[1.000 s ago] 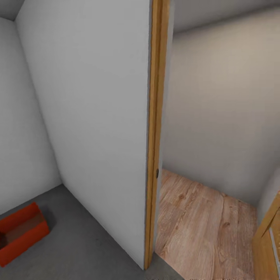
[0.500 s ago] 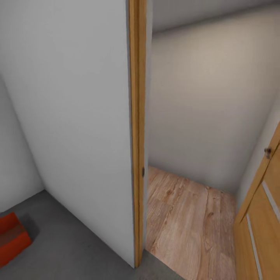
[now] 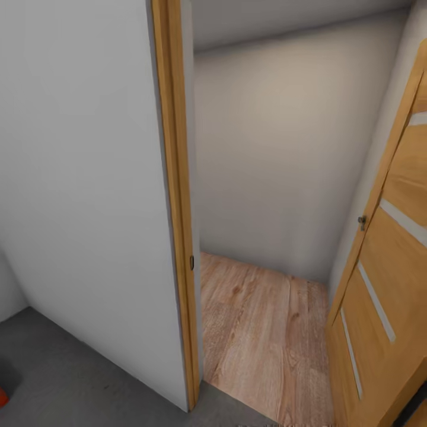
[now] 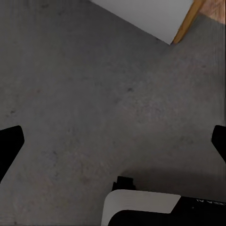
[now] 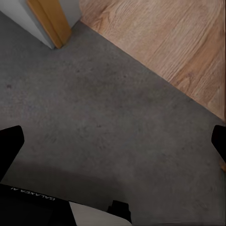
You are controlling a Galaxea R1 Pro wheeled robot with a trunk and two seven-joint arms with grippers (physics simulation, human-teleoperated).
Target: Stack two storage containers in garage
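- We stand on the garage floor (image 3: pixel 89 385) facing a doorway, with a white wall (image 3: pixel 77 196) on our left ending in a wooden door frame (image 3: pixel 175 237).
- Beyond the threshold lies light wood plank flooring (image 3: pixel 261 338), and an open wooden door (image 3: pixel 385 284) with pale inset strips hangs at the right.
- Of the storage containers we see just a small orange-red sliver (image 3: pixel 2 396) at the head view's lower left edge, sitting on the concrete (too little shows to tell which way its long axis runs or how it points).
- The left tool (image 4: pixel 113 141) has its dark fingers spread wide to the frame's two sides, with nothing but bare concrete between them; it carries nothing.
- The right tool (image 5: pixel 113 141) is likewise spread wide and empty, looking down on the seam where concrete meets plank.
- We judge the step in hand to be driving out through the doorway to fetch the second container from the living room.
- To do it well, we would centre the base between frame and door leaf before rolling forward, since the opening looks narrow (the door's edge is the likelier snag).
- We would keep both arms tucked low and inboard, and cross the threshold squarely rather than at an angle.
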